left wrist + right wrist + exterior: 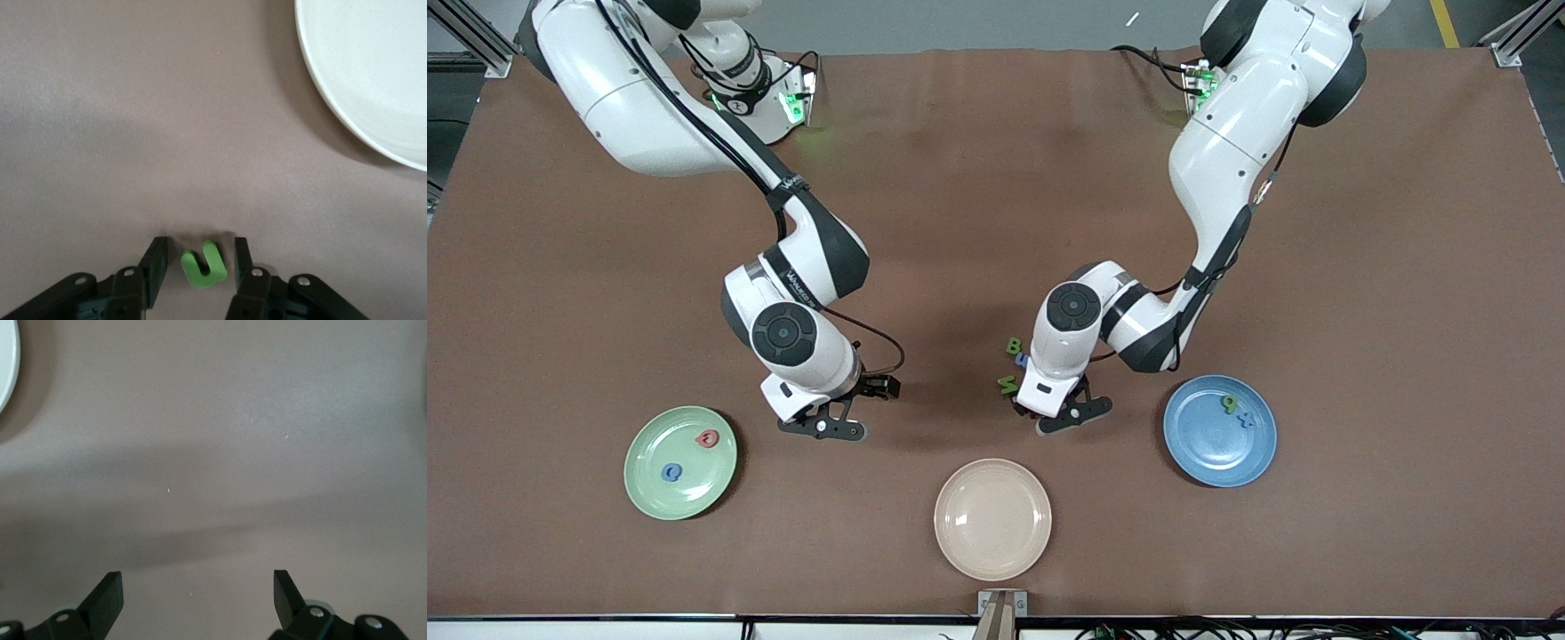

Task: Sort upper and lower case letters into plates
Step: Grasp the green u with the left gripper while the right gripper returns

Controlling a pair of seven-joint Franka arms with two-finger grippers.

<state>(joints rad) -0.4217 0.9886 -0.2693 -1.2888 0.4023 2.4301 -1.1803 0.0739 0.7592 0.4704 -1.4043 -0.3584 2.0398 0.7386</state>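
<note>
Front view, surface: a brown surface (978, 178) is carrying three plates in a row along the edge nearest the camera.
Front view, green plate: the pale green plate (649, 484), toward the right arm's end, is holding a pink letter (708, 437) and a blue letter (671, 472), lying apart from each other.
Front view, blue plate: the blue plate (1200, 453), toward the left arm's end, is holding a green letter (1230, 404) with a second blue letter (1247, 420) just beside it, both well in from the rim.
Front view, beige plate: the cream-beige plate (992, 518) is sitting between the other two, nearest the camera.
Front view, loose letters: a green B (1014, 345), a small blue piece (1021, 360) and a green letter below them (1008, 384) are lying together on the surface beside the left arm's wrist.
Front view, left claw: the left claw (1069, 416) is reaching down to the surface between the beige and blue plates.
Front view, right claw: the right claw (829, 427) is waiting well above bare surface beside the green plate.
Left wrist view: the left claw (199, 263) is standing partly open, its fingers flanking a green hooked letter (203, 265) on the surface, gaps showing on both sides; the beige plate's rim (320, 80) is showing in a corner.
Right wrist view: the right claw (198, 590) is standing wide open with nothing between its fingers, over bare surface; a pale plate edge (7, 367) is showing in one corner.
</note>
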